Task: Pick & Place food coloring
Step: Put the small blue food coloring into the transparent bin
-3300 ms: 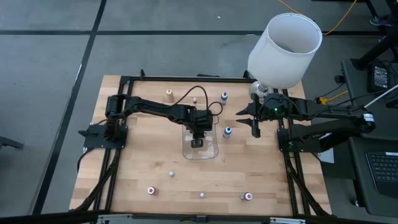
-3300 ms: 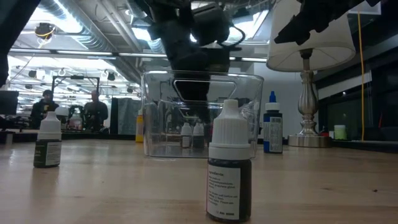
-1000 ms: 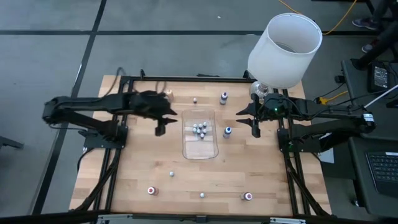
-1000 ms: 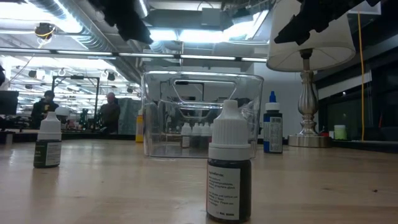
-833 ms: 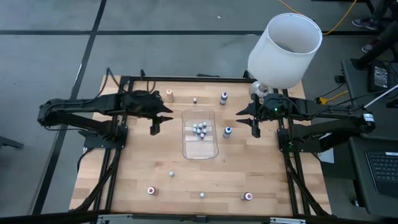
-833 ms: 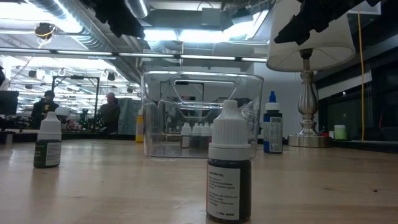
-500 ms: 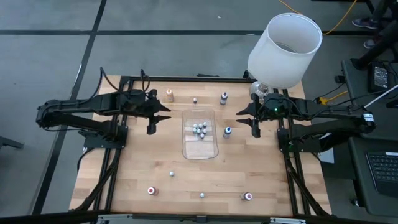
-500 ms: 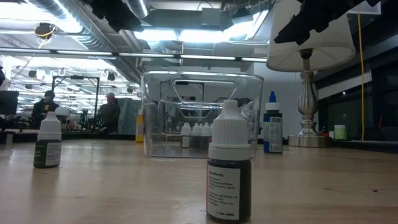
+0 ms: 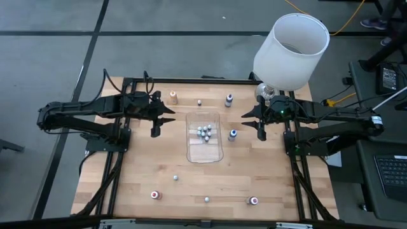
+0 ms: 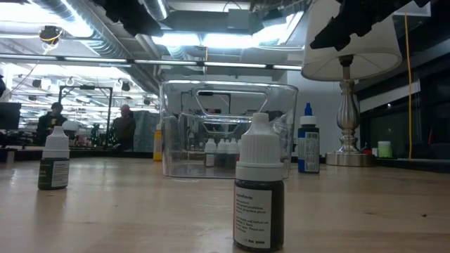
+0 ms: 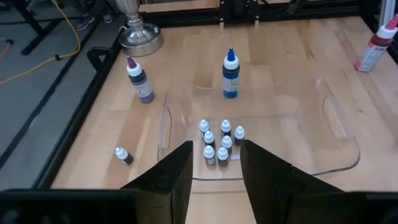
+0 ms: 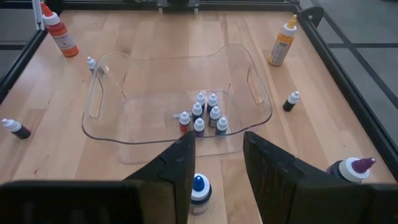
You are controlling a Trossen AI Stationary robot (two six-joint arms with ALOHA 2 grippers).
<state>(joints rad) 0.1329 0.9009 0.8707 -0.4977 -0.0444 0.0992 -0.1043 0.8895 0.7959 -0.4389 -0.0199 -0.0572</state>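
Dark bottle (image 10: 259, 188) seen up front; clear tray (image 10: 226, 130) behind holds small bottles (image 10: 219, 151); lamp (image 10: 348, 77) at right.

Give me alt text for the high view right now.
A clear tray sits mid-table with a cluster of tiny food coloring bottles inside. The left gripper and right gripper flank it, jaws open and empty; other bottles stand scattered around.

Wooden table (image 9: 140, 172) bears clear tray (image 9: 206, 151), scattered bottles (image 9: 233, 134), lamp (image 9: 289, 48).
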